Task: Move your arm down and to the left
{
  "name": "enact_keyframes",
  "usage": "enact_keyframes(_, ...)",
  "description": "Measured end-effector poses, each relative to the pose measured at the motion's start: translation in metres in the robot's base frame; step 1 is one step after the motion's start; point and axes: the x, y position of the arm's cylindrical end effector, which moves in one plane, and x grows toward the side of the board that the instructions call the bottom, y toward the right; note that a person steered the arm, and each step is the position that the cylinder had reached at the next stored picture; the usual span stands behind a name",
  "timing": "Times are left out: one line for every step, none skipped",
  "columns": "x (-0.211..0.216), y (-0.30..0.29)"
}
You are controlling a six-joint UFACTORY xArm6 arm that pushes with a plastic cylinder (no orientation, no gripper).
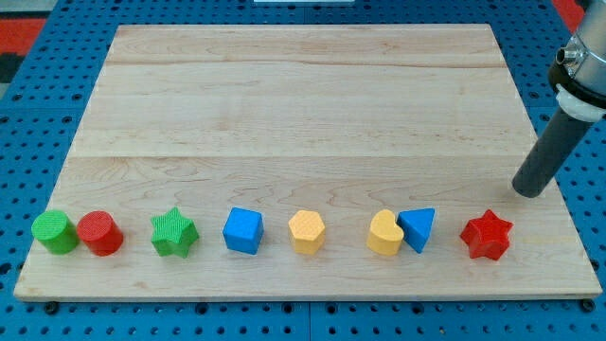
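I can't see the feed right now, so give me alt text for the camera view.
My tip rests near the wooden board's right edge, above and right of the red star block. Along the bottom, left to right: green cylinder, red cylinder, green star, blue cube, yellow hexagon, yellow heart touching blue triangle.

Bright, even light is falling from above across the wooden board [303, 95], leaving no glare on its pale grain. The blocks along the view's bottom are casting only short, soft shadows at their bases, as under the blue cube [242, 230] and the red star [487, 236]. The dark rod is showing a faint sheen down its side, and my tip [530, 192] is throwing a small dim shadow. Focus is holding sharp throughout; the board's edges are converging toward the view's top.
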Motion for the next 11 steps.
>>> enact_keyframes(0.03, 0.068)
enact_keyframes(0.096, 0.018)
enact_keyframes(0.122, -0.061)
enact_keyframes(0.122, -0.13)
enact_keyframes(0.122, -0.208)
enact_keyframes(0.121, -0.247)
enact_keyframes(0.093, -0.263)
enact_keyframes(0.109, -0.282)
enact_keyframes(0.121, -0.313)
enact_keyframes(0.116, -0.435)
enact_keyframes(0.092, -0.498)
